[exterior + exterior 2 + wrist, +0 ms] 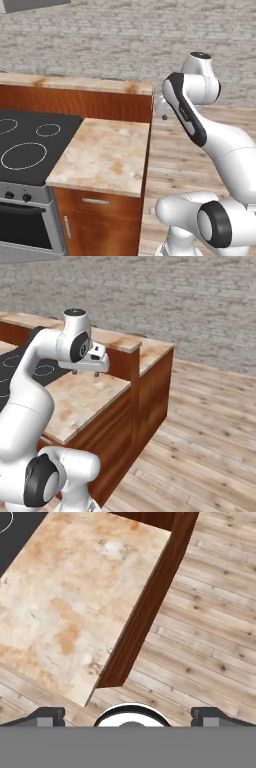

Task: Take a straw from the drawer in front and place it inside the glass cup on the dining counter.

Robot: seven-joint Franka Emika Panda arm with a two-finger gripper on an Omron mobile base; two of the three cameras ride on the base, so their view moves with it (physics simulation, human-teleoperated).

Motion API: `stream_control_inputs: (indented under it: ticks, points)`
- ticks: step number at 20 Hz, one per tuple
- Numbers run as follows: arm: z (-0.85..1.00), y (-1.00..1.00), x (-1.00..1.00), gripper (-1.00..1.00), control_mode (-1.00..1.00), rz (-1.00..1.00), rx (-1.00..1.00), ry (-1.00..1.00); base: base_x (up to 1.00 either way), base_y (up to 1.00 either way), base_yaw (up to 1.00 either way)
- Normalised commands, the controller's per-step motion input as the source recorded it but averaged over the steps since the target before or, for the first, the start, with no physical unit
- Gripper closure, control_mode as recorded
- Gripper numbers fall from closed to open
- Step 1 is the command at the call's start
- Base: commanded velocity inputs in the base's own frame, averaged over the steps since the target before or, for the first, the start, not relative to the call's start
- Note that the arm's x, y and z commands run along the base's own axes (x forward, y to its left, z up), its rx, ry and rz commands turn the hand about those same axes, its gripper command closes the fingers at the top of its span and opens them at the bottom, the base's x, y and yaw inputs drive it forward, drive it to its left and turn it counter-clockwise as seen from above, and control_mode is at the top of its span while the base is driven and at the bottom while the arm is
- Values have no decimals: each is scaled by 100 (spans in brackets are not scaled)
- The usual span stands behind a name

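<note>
My claw (85,372) hangs high with its jaws spread wide and nothing between them, over the floor, just off the near right corner of the small marbled top (105,155). That top is my landmark. Below its front lip sits the drawer (100,201), closed, its slim silver handle (95,201) showing (the straw should be inside, so I cannot see it). Left of the top is the black cooktop (30,142) with the oven beneath. Behind the top rises the dining counter (75,84); I cannot make out the glass cup on it. I judge the step in hand is reaching the handle: I should come down past the front edge, turn my fingers to straddle the bar squarely, and pull straight out.
</note>
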Motion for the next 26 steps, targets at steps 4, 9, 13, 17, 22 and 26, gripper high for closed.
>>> stream_control_inputs:
  ticks: [4, 9, 13, 17, 22, 26]
  points:
    - [0, 0, 0, -100, 100, 0, 0, 0, -14, -40, 21]
    - [0, 0, 0, -100, 100, 0, 0, 0, -1, -25, 20]
    - [0, 0, 0, -100, 100, 0, 0, 0, 0, 4, 17]
    - [0, 0, 0, -100, 100, 0, 0, 0, 2, 18, 17]
    - [0, 0, 0, -100, 100, 0, 0, 0, 4, 14, 16]
    - [0, 0, 0, -100, 100, 0, 0, 0, 14, 20, 13]
